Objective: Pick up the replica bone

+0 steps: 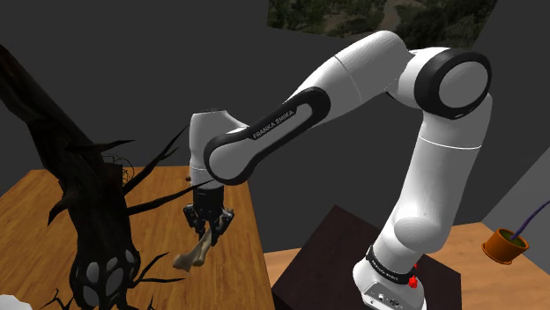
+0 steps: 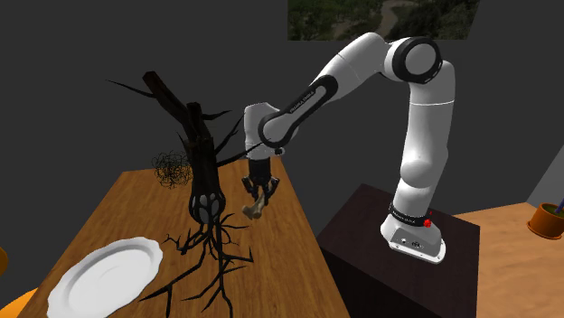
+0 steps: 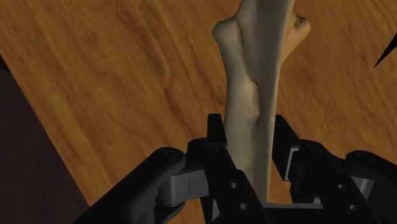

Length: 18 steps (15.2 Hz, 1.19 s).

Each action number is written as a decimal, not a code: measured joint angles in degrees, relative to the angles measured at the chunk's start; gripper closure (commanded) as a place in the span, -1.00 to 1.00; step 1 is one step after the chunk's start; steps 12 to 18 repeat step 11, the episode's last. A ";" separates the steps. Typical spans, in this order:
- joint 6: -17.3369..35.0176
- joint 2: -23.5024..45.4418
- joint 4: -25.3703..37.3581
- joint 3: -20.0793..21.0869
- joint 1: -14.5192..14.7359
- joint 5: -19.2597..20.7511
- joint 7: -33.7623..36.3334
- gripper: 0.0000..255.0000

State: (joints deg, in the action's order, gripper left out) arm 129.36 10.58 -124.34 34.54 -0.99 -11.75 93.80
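Closest in, the wrist view shows the all-black two-finger gripper closed partway, its fingers pressing from either side on the shaft of the pale beige knobbed bone. The bone is clasped between them, its knobbed end pointing away from the hand. Behind it we see the brown wood-grain table.

In the shoulder view the gripper points down over the table, near the edge that faces the stand. The bone hangs slanted from the fingers toward that view's lower left. We cannot tell whether its lower end is clear of the wood.

Just beside the gripper, on the shoulder view's left, stands the tall black tree-shaped sculpture. Its thin spiky branches reach toward the wrist, and its trunk hides much of the table from this camera.

In the second exterior view the gripper and bone sit close to the sculpture, whose roots sprawl across the table. Beyond the roots, well apart from the bone, lies a round white plate. A dark tangled wire-like ball rests past the trunk.

Further off are the dark box stand and an orange flowerpot on the floor.
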 measured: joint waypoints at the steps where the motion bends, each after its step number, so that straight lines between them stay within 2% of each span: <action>1: -0.88 -0.54 0.40 0.04 -0.15 -0.22 -0.09 1.00; 11: -7.94 -5.26 3.27 0.37 -0.99 -2.31 -0.39 1.00; 18: -7.94 -5.26 3.27 0.37 -0.99 -2.31 -0.39 1.00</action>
